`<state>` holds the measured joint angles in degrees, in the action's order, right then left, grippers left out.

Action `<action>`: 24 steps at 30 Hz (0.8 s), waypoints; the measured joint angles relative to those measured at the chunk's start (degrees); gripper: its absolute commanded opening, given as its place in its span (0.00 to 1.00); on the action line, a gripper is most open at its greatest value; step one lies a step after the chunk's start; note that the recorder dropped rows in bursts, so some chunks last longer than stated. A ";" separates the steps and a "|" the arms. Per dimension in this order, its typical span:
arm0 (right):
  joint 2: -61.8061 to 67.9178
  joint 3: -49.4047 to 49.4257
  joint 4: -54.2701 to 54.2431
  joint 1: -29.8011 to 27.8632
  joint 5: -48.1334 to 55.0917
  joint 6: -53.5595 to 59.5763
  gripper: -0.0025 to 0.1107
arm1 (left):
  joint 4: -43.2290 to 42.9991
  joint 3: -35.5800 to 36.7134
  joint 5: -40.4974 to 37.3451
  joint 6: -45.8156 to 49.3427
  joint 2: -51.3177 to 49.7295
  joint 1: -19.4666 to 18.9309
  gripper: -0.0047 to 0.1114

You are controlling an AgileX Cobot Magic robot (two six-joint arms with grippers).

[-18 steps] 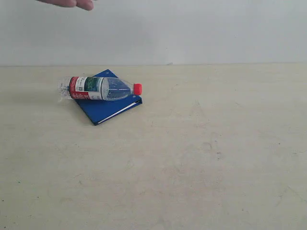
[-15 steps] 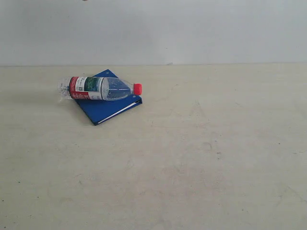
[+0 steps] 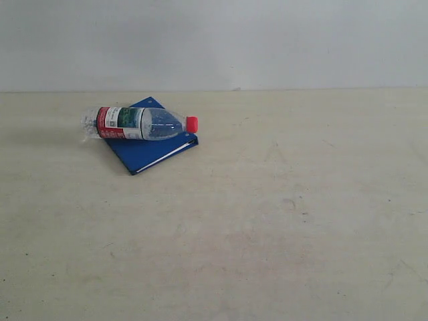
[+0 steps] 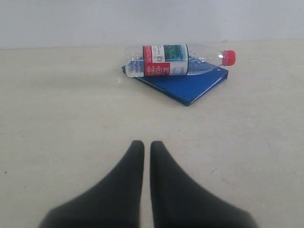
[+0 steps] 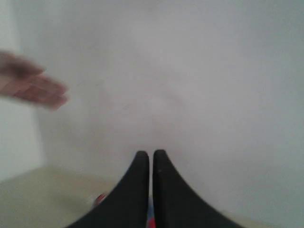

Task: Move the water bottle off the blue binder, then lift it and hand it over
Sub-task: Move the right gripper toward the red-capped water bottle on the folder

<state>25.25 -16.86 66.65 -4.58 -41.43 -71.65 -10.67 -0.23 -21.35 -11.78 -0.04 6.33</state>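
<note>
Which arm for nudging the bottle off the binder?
Right, likely: water bottle lies on blue binder left of centre, straight ahead of the left claw, but only the right arm is moving.

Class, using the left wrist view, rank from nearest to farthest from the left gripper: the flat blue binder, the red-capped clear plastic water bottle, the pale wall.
1. Flat blue binder: on the table, its corner pointing toward the left gripper.
2. Clear plastic water bottle: lying across the binder's far side.
3. Pale wall: behind the table's far edge.
</note>
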 measured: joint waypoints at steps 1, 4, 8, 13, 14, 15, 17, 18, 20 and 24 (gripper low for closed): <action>4.80 -1.47 5.00 0.00 -5.91 -1.32 0.02 | 0.00 0.00 0.00 0.00 0.00 0.00 0.08; 27.52 -5.55 13.82 0.00 -18.31 -0.97 0.02 | 0.00 0.00 0.00 0.00 0.00 0.00 0.08; 55.57 -8.90 14.97 1.95 -14.64 10.42 0.19 | 0.00 0.00 0.00 0.00 0.00 0.00 0.08; 76.79 -21.89 1.37 12.48 -6.79 15.20 0.54 | 0.00 0.00 0.00 0.00 0.00 0.00 0.08; 77.66 -24.71 0.44 13.56 -4.97 13.93 0.54 | 0.00 0.00 0.00 0.00 0.00 0.00 0.08; 78.53 -27.65 -0.16 14.88 -2.13 12.08 0.54 | 0.00 0.00 0.00 0.00 0.00 0.00 0.08; 80.06 -33.07 -0.65 17.16 3.85 9.76 0.54 | 0.00 0.00 0.00 0.00 0.00 0.00 0.08; 81.52 -38.92 1.03 19.48 10.61 10.22 0.54 | 0.00 0.00 0.00 0.00 0.00 0.00 0.08; 82.48 -43.01 5.02 21.41 15.69 11.51 0.54 | 0.00 0.00 0.00 0.00 0.00 0.00 0.08; 85.88 -54.22 18.73 28.34 22.60 14.86 0.53 | 0.00 0.00 0.00 0.00 0.00 0.00 0.08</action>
<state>111.13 -71.09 85.38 23.76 -18.83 -56.79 -10.67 -0.23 -21.35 -11.78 -0.04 6.33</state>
